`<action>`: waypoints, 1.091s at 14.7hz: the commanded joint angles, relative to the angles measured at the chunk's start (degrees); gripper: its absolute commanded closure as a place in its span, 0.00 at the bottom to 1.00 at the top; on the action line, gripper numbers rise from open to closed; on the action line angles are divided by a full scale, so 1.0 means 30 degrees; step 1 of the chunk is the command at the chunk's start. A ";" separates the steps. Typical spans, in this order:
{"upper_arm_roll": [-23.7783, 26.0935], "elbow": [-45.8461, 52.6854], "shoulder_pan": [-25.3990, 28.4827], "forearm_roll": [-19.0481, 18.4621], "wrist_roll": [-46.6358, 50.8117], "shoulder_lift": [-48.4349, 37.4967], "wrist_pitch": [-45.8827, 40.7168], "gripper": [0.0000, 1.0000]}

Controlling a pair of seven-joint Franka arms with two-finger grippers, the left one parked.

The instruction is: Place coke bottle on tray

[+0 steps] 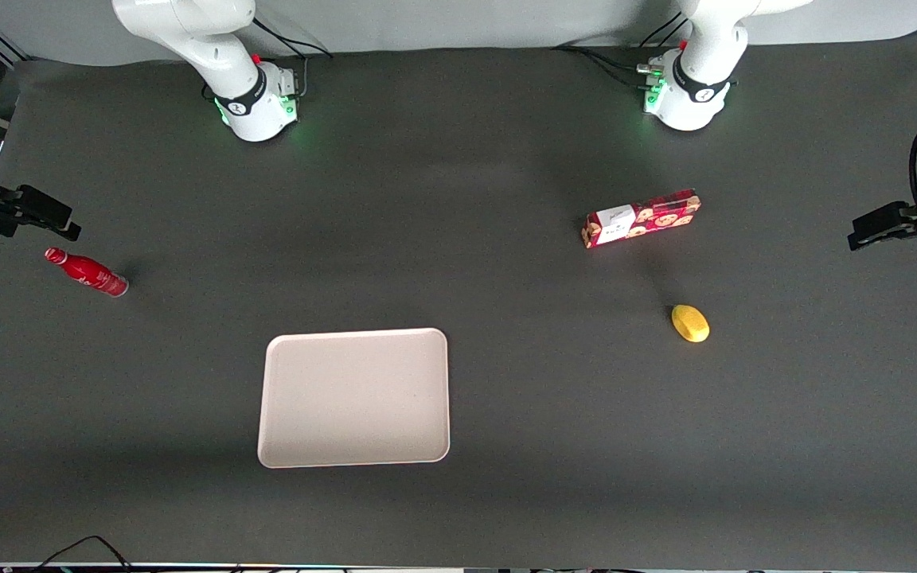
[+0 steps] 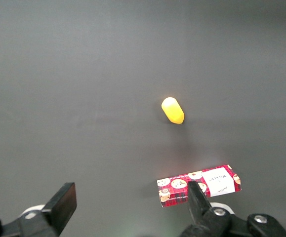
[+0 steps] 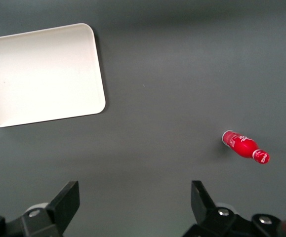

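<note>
The coke bottle (image 1: 86, 272) is small, slim and all red with a red cap, and appears to lie on its side on the dark mat at the working arm's end of the table. It also shows in the right wrist view (image 3: 245, 146). The tray (image 1: 353, 396) is large, pale pinkish-white and bare. It sits nearer the front camera than the bottle and toward the table's middle, and also shows in the right wrist view (image 3: 44, 74). My gripper (image 1: 68, 228) hangs high above the mat, well up from the bottle. In the right wrist view the gripper (image 3: 134, 197) is open and holds nothing.
A red rectangular cookie box (image 1: 641, 217) lies toward the parked arm's end and also shows in the left wrist view (image 2: 199, 183). A small yellow fruit-like object (image 1: 690, 323) lies nearer the front camera than the box and also shows in the left wrist view (image 2: 173, 110).
</note>
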 commanded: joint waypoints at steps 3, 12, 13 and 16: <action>0.0141 -0.1540 -0.1596 -0.1172 0.0132 -0.0474 0.0031 0.00; 0.0201 -0.8477 -0.4263 -0.1524 -0.1649 -0.3460 0.4945 0.00; 0.0201 -0.9095 -0.4817 -0.1583 -0.2177 -0.3550 0.5708 0.00; 0.0201 -1.0445 -0.6808 -0.1583 -0.4578 -0.3376 0.7876 0.00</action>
